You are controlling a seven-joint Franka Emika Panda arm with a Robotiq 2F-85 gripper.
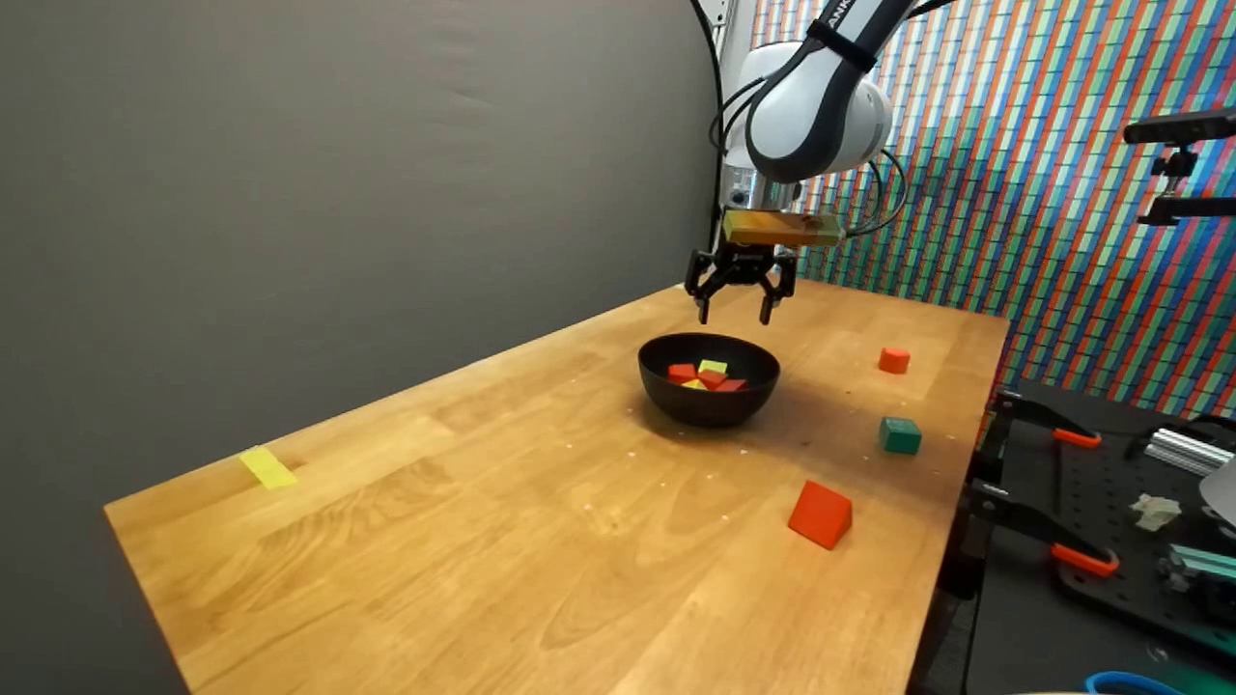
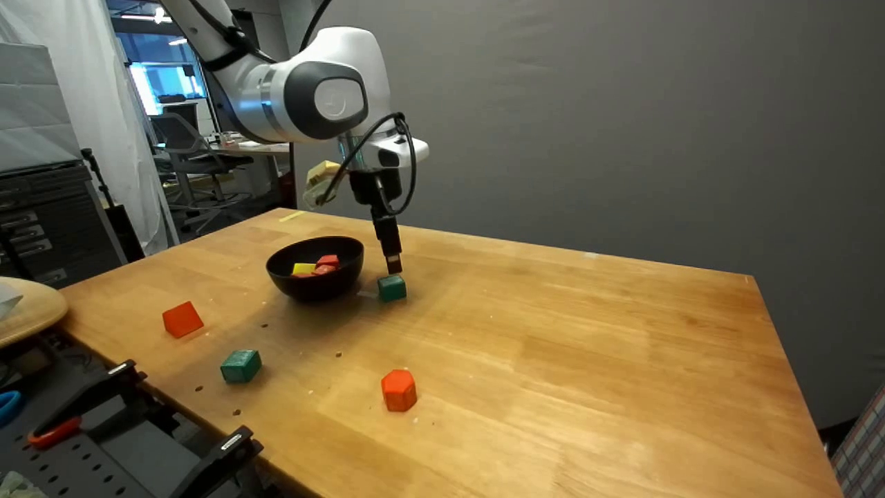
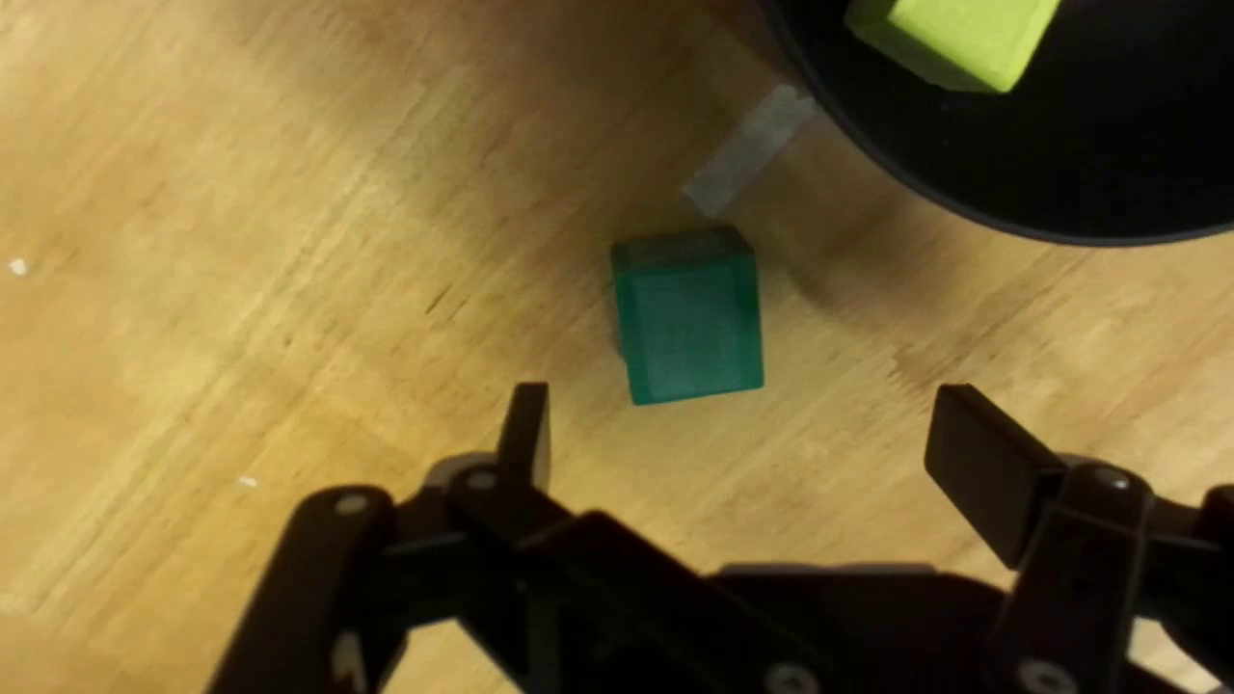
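The gripper [image 1: 735, 313] is held above a wooden table [image 1: 435, 541] with its fingers [image 3: 988, 467] parted wide; a green block [image 3: 692, 333] is seen below and apart from them, a black bowl [image 1: 710, 410] containing red and yellow blocks [image 1: 682, 373] is set lower, to one side; farther out, another green block [image 1: 901, 436] is placed

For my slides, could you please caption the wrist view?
Open gripper near a green block beside a black bowl.
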